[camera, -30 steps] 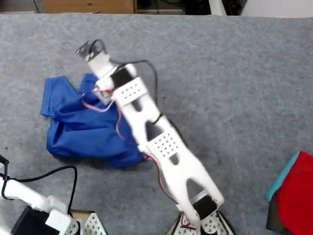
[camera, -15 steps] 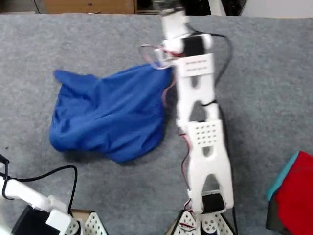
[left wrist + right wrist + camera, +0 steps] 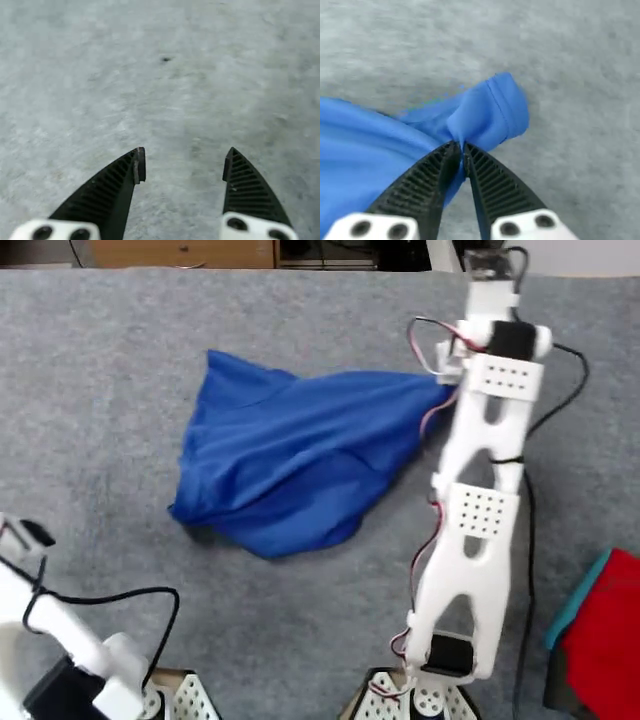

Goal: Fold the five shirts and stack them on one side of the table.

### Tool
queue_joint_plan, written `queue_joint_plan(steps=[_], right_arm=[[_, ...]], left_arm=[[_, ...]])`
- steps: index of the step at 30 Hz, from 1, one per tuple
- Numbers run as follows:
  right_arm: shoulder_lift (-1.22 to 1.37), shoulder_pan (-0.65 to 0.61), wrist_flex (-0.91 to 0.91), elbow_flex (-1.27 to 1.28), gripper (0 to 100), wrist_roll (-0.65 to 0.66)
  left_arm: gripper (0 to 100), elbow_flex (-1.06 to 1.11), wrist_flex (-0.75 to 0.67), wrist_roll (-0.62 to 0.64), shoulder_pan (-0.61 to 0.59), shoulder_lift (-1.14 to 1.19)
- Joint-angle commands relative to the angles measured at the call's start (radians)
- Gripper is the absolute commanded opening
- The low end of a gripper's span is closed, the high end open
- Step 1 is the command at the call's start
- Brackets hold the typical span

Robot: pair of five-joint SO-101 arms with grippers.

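1. Grip comes first: the right gripper is pinched fully closed on a hemmed edge of the bright-blue fabric shirt. This is probably so one corner can be drawn out and the cloth spread flat for folding.
2. The left gripper hangs spread wide and empty above the grey felt table, seemingly waiting for a second corner.
3. Seen from above, the shirt lies mid-table, unfolded and rumpled, tapering to a point at the right arm, with creases fanning away.
4. A red cloth sits well apart at the table's edge.
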Motion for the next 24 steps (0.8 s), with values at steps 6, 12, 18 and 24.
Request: queue_joint_plan(steps=[6, 12, 18, 24], right_arm=[[0.016, 0.105, 0.017, -0.044, 1.4, 0.118], [0.008, 0.101, 0.017, -0.048, 23.4, 0.127], [-0.061, 0.036, 0.018, -0.047, 27.1, 0.155], [-0.200, -0.085, 0.018, -0.041, 22.8, 0.157]], left_arm=[[25, -0.009, -0.002, 0.063, 0.227, -0.033], [25, -0.005, 0.005, 0.117, 0.230, -0.033], [25, -0.008, 0.058, 0.115, 0.175, -0.033], [25, -0.006, 0.055, 0.115, 0.081, -0.033]])
